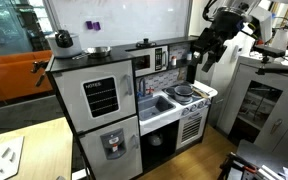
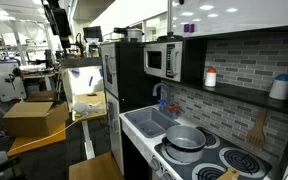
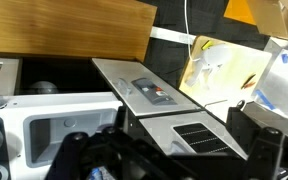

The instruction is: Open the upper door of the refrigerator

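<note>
The refrigerator (image 1: pixel 99 115) stands at the near end of the toy kitchen, black-framed with two stacked grey doors. Its upper door (image 1: pixel 102 98) has a black panel with white lines and a silver handle (image 1: pixel 127 96), and it is closed. My gripper (image 1: pixel 206 52) hangs high in front of the toy kitchen, well away from the fridge. In the wrist view the upper door (image 3: pixel 199 130) lies between my two dark, blurred fingers (image 3: pixel 169 152), which are spread apart with nothing between them. In an exterior view the fridge (image 2: pixel 112 68) shows edge-on, with my arm (image 2: pixel 55 18) beyond it.
The shorter door with a dispenser recess (image 1: pixel 115 143) sits below. A kettle (image 1: pixel 63 40) and a pan (image 1: pixel 97 50) stand on the fridge top. A microwave (image 1: pixel 149 60), sink and white oven (image 1: pixel 189 100) are beside it. A wooden table (image 1: pixel 14 150) stands in front, with a cardboard box (image 2: pixel 29 118) nearby.
</note>
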Controlling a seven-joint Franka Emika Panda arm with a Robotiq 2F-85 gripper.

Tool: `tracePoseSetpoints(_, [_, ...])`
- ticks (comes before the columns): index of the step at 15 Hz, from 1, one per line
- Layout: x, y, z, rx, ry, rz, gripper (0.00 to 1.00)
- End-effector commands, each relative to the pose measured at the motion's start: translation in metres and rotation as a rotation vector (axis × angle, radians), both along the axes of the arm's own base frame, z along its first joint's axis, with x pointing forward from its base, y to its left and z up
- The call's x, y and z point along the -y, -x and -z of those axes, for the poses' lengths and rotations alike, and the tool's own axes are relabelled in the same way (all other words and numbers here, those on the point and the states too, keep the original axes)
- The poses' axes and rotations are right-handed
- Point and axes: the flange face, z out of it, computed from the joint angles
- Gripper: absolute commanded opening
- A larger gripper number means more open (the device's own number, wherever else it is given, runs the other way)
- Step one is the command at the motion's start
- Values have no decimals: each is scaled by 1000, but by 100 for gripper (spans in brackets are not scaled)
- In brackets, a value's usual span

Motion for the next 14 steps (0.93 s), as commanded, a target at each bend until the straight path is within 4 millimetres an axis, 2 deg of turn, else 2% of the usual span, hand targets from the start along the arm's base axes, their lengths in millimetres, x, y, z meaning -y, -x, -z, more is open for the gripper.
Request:
tracePoseSetpoints(1, [-6, 7, 1, 51, -42, -34, 100])
tracePoseSetpoints(7, [-22, 8, 1, 136, -77, -166, 100])
tracePoseSetpoints(9, [-19, 0, 6, 73, -110, -89, 100])
tracePoseSetpoints(11, [-7, -7, 18, -7, -119, 32, 100])
tracePoseSetpoints(14, [13, -29, 41, -94, -127, 183, 100])
